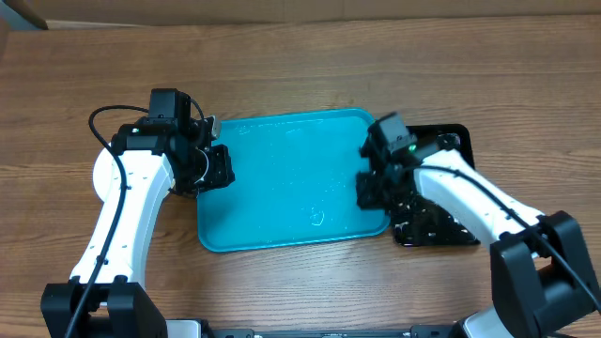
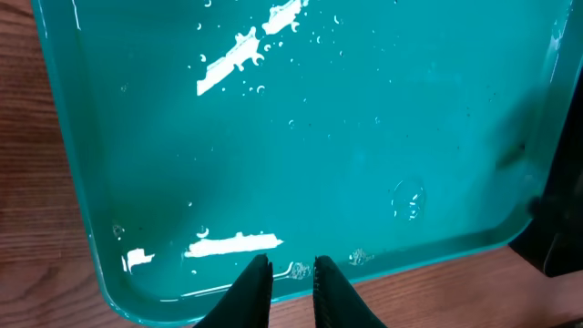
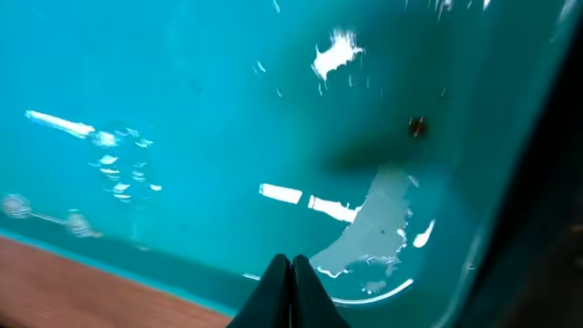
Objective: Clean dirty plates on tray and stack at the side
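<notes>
Evidently the wet tray (image 1: 282, 188) looks stiff and slick (pinch its raised rim); right tool (image 3: 290, 261) clenched empty, left tool (image 2: 289, 264) narrowly parted, grasp unclear.

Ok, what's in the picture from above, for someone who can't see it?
A large turquoise-blue rectangular plastic tray, wet and with no plates on it, lies on a brown wooden table. The left end effector sits at one short edge, the right end effector at the opposite one, beside a narrow black tray.
</notes>
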Controlling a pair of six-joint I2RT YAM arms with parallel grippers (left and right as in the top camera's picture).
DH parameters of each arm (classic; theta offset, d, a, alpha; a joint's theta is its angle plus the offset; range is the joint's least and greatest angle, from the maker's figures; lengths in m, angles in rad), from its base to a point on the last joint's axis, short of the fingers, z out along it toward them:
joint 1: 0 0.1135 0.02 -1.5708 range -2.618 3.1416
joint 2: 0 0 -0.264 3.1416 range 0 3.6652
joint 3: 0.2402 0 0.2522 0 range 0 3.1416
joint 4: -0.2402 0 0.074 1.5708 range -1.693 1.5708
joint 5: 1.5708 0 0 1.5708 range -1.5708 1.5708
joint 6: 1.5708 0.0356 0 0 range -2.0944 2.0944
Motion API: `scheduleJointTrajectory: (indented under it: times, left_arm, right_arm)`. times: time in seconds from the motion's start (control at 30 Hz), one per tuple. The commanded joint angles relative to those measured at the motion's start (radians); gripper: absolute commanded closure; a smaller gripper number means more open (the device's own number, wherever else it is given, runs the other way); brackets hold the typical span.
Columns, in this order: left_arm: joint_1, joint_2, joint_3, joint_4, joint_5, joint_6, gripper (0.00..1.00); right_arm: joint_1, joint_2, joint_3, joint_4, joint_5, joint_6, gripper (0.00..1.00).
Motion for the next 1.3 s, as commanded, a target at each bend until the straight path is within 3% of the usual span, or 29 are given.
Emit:
scheduleJointTrajectory:
  times: [0.0,0.17,1.03,1.27]
  left_arm:
    - [-0.006,-0.016,-0.006,-0.003,-0.006,0.019,0.82]
    - [-0.006,-0.016,-0.006,-0.003,-0.007,0.019,0.82]
    - [-0.006,-0.016,-0.006,-0.004,-0.007,0.019,0.81]
    - [-0.006,-0.016,-0.005,-0.001,-0.011,0.019,0.78]
  right_arm:
    - [0.018,-0.018,-0.076,0.053,0.024,0.043,0.96]
    - [0.019,-0.018,-0.153,0.117,0.024,0.072,0.96]
    - [0.019,-0.018,-0.162,-0.031,-0.056,0.094,0.96]
    - [0.019,-0.041,-0.074,-0.029,-0.054,0.071,0.96]
